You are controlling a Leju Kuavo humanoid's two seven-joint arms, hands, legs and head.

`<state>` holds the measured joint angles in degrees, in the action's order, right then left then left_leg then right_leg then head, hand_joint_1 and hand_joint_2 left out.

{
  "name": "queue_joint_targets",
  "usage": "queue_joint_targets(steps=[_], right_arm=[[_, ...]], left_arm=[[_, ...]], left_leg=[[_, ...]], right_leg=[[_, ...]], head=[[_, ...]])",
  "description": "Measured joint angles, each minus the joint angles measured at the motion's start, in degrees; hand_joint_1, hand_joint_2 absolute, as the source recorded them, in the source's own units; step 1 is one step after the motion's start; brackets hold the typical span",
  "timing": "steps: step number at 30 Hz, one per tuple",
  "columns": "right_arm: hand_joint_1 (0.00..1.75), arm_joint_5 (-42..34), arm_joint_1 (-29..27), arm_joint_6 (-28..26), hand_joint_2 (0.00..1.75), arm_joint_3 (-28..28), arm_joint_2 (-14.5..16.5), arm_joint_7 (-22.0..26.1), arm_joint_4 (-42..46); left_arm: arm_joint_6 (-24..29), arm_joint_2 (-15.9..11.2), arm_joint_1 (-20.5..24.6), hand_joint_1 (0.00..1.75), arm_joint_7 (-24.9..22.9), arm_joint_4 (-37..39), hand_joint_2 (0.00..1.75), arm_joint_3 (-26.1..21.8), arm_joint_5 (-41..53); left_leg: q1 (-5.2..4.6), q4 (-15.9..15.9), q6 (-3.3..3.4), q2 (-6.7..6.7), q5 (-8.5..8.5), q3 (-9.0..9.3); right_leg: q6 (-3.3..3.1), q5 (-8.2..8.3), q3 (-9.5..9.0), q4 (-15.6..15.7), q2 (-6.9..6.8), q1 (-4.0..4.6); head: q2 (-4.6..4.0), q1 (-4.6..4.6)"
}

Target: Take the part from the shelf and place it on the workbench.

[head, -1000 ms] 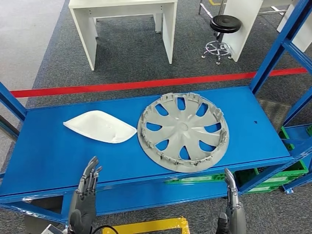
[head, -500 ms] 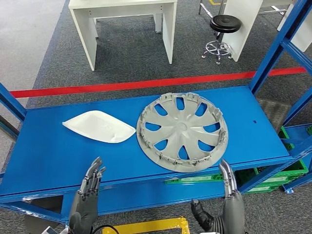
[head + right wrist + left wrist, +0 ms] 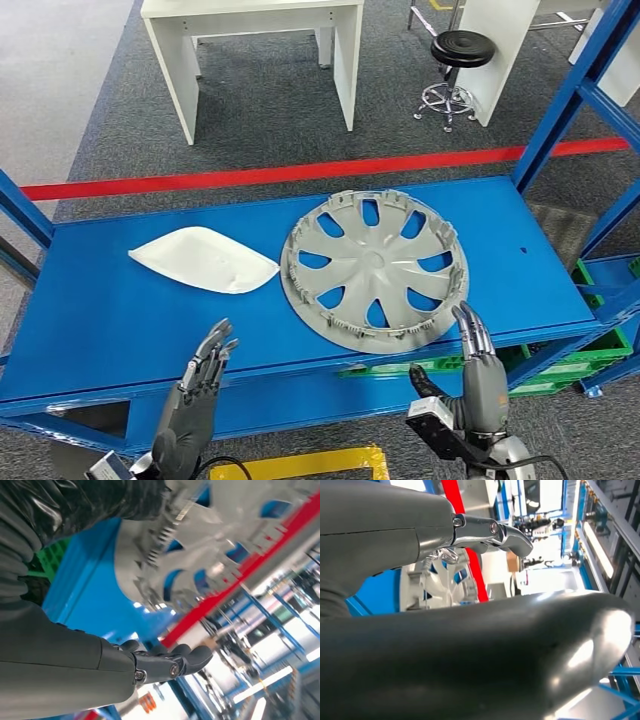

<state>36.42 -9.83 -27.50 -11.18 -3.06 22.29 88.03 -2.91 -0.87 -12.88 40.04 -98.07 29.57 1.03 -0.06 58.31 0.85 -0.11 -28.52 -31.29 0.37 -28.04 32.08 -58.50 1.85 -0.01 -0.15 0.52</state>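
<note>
head view: both robot hands, left (image 3: 190, 408) and right (image 3: 477, 385), fingers spread, empty, near the hubcap (image 3: 374, 268).

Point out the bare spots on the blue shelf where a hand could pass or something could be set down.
Free on the blue shelf: the left end, left of the white part; the front strip below it, ahead of the left hand; the right end past the hubcap. Crowded: the narrow gap between white part and hubcap, and the front edge by the right hand.
</note>
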Motion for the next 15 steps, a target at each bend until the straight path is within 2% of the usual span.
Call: queue_joint_targets(steps=[7,15], right_arm=[[0.00,-0.73,6.16,3.93,1.75,3.97,-0.34,2.20,-8.09],[0.00,6.97,10.25,2.71,1.75,3.23,-0.50,0.79,-10.49]], left_arm=[[-3.01,0.32,1.90,0.00,0.00,1.29,0.00,0.14,-0.13],[-4.49,0.68,2.80,0.00,0.00,2.64,0.00,0.22,0.20]], left_leg=[[0.00,0.01,0.03,0.00,0.02,0.00],[0.01,0.01,0.03,0.00,0.02,-0.01]], right_leg=[[0.04,0.03,0.01,0.00,0.00,0.01],[0.04,0.03,0.03,-0.01,0.01,0.02]], head=[[0.00,0.00],[0.00,0.01]])
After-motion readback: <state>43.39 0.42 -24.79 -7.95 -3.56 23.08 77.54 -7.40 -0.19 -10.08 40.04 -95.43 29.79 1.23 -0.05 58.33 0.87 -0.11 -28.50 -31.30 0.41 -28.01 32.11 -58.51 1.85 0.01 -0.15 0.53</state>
